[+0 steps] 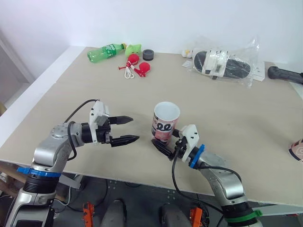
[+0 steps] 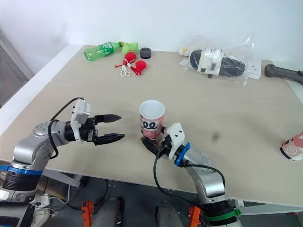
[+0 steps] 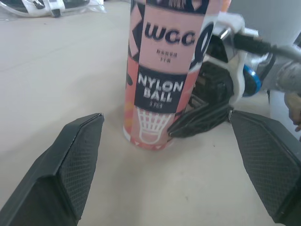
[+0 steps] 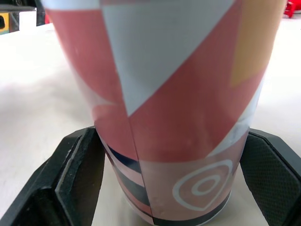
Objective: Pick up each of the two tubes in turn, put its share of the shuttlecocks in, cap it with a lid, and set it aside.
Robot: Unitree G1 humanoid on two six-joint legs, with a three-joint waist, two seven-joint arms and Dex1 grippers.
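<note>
A pink shuttlecock tube (image 1: pixel 165 122) printed "NYLON BALL" stands upright near the table's front edge, its top open. My right gripper (image 1: pixel 164 142) is open around the tube's base, with a finger on each side of the tube (image 4: pixel 174 94). My left gripper (image 1: pixel 135 128) is open just left of the tube, its fingers pointing at it without touching. A second pink tube (image 1: pixel 297 150) stands at the table's far right edge. A black lid (image 1: pixel 148 54) sits at the back. Red and white shuttlecock-like pieces (image 1: pixel 136 66) lie beside it.
A green plastic bottle (image 1: pixel 105 52) lies at the back left. A clear plastic bag (image 1: pixel 225 64) holding black and white items lies at the back right, with a black handle (image 1: pixel 284 74) beyond it. The table's front edge (image 1: pixel 118 177) runs just behind both grippers.
</note>
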